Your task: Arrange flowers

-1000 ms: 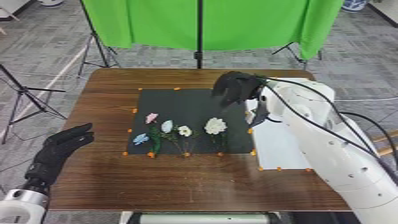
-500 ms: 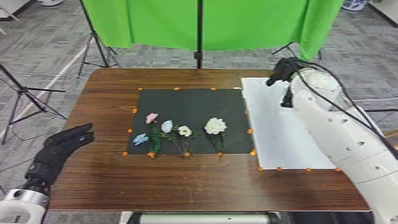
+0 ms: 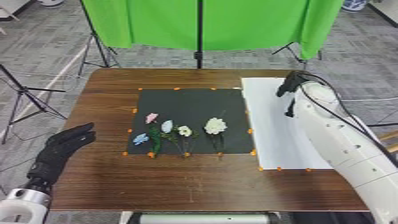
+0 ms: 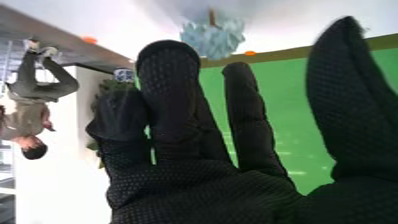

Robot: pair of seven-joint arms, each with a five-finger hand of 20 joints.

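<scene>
My right hand (image 3: 291, 87) is over the far right part of the white sheet. In the right wrist view the right hand (image 4: 200, 185) has its fingers extended, holding nothing, and a pale blue flower (image 4: 213, 39) lies on the white sheet beyond the fingertips. On the dark mat (image 3: 187, 105) lie a pink flower (image 3: 151, 118), a blue flower (image 3: 140, 139), a pale blue-white bloom (image 3: 167, 126), a small white flower (image 3: 185, 131) and a large white flower (image 3: 215, 126), stems toward the near edge. My left hand (image 3: 62, 147) is relaxed and empty at the table's left side.
The white sheet (image 3: 284, 140) lies right of the mat on the brown table (image 3: 195, 185). Orange markers (image 3: 253, 152) line both. A green backdrop (image 3: 249, 25) with stands is behind the table.
My right hand has moved right from over the mat's far right side to over the far part of the white sheet, most of it in the first half second. The left hand stays put.
</scene>
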